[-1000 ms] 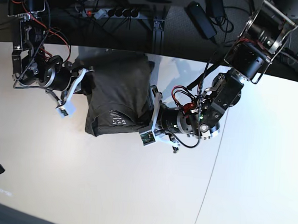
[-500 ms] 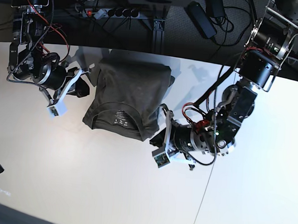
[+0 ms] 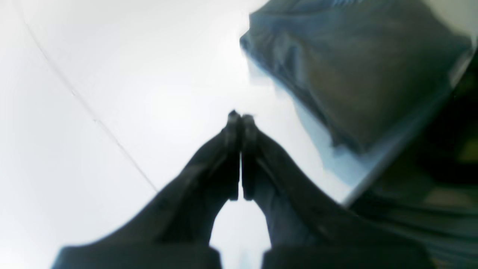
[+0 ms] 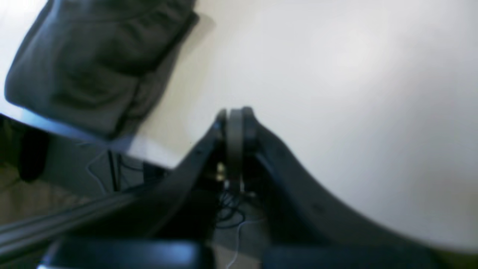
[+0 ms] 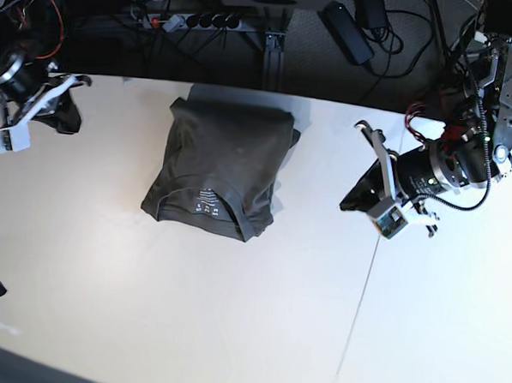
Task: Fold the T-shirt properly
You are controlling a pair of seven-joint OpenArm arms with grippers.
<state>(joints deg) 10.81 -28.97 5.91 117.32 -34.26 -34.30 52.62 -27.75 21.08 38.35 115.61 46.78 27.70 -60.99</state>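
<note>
White table (image 5: 190, 308): flat surface with a thin seam line running across its right portion. T-shirt (image 5: 223, 168), dark olive-grey, lies folded directly on it near the far edge, collar facing the near side.

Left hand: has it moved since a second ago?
Yes. The left hand has pulled away from the T-shirt edge, out to the base view's right, towards the table seam.

Bare table (image 5: 190, 308) fills the lower frame; only the folded T-shirt (image 5: 223, 164) at upper centre blocks passage.
</note>
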